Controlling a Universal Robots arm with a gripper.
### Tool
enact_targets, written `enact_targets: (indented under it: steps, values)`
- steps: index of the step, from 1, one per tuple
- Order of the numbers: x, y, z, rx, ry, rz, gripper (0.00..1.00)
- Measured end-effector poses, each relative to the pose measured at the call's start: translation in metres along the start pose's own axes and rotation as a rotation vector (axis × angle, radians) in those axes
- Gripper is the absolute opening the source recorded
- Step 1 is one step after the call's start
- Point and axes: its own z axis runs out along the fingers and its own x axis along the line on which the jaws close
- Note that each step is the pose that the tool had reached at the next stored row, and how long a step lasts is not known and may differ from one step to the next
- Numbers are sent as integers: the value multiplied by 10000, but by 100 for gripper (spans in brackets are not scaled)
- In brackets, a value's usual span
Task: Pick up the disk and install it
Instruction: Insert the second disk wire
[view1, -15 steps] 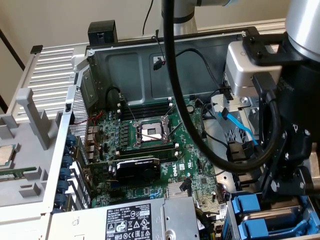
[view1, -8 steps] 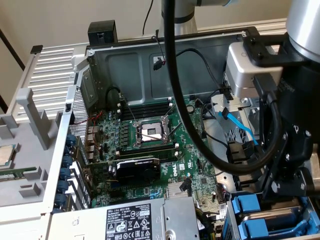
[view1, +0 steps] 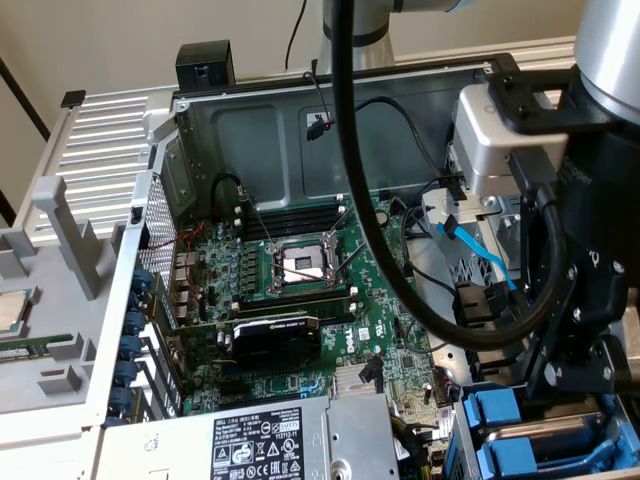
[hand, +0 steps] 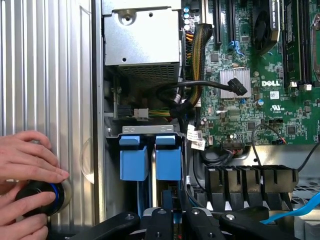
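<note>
The green motherboard (hand: 260, 95) reads DELL. In the drive bay (hand: 150, 131) sit two blue carriers (hand: 134, 159). The gripper (hand: 172, 220) hangs above them, its state unclear.

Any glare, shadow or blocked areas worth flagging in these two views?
Exterior view: the arm and black cable block the right side; the case interior is dim. Wrist view: evenly lit, mild sheen on the ribbed panel; a hand intrudes at the edge.

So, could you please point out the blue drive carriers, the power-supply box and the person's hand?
blue drive carriers (hand: 134, 160): wrist view, face of one carrier tab.
power-supply box (view1: 255, 445): exterior view, on its white label.
person's hand (hand: 25, 160): wrist view, on the fingers.
</note>
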Motion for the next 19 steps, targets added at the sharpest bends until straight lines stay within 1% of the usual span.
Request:
enact_targets:
  steps: [7, 10, 14, 19]
  values:
    - [0, 3, 5, 10, -2, 2, 16]
    - [-1, 4, 5, 13, -17, 1, 16]
    - [-2, 4, 5, 22, -53, 1, 16]
    - [1, 14, 12, 25, -64, 0, 16]
